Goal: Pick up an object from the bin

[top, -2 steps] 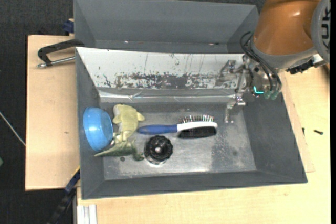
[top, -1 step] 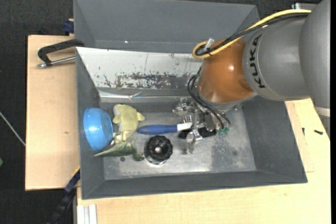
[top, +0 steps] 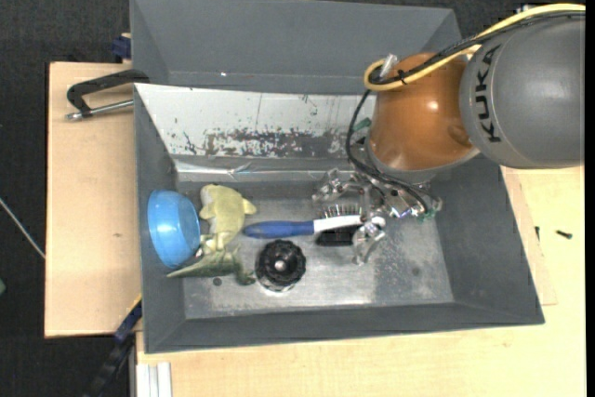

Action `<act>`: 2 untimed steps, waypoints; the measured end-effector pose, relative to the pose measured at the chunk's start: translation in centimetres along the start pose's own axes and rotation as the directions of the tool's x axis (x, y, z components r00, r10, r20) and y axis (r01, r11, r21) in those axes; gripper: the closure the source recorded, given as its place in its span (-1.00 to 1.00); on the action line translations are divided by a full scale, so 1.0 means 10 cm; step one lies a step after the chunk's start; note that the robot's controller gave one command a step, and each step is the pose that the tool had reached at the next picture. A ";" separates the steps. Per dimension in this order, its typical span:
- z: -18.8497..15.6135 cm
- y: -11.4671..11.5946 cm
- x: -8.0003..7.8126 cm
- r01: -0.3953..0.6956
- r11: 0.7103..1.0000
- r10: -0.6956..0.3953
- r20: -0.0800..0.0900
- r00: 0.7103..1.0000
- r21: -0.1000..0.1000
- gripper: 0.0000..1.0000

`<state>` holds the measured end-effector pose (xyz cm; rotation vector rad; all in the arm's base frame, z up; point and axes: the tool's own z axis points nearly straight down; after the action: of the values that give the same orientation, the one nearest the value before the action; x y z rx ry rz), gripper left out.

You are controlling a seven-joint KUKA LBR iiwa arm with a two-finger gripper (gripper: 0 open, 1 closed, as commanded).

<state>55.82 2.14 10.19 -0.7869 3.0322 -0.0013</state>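
Where the arm comes in from the right of the camera view, we see its orange wrist cover [top: 418, 121] hanging low over the right half of the grey bin [top: 483, 246], with the gripper [top: 349, 217] down near the bin's floor. The metal fingers [top: 365, 242] look spread apart rather than closed: one stands towards the back wall, the other towards the front. Between them lies the white-and-black end of a blue-handled brush [top: 284, 229]. We cannot tell whether either finger touches it. The brush lies flat on the floor near the middle of the bin, its blue handle pointing left, away from the gripper.

In the bin's left part we see the rest of its contents close together. A blue bowl [top: 172, 226] rests tilted against the left wall. Just beside it, to the right, is a pale yellow toy [top: 223, 209], near the tip of the brush handle. In front of these lies a dull green piece [top: 209, 268], and just to its right is a black round thing [top: 281, 263], which sits in front of the brush handle.
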 end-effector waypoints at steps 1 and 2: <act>-0.01 -0.13 -0.18 0.066 0.998 -0.066 0.000 0.998 -0.001 -1.00; 0.29 -0.10 -0.19 0.096 0.995 -0.096 -0.010 0.995 -0.005 -1.00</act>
<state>57.94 2.20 7.30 -0.9348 3.0015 0.0012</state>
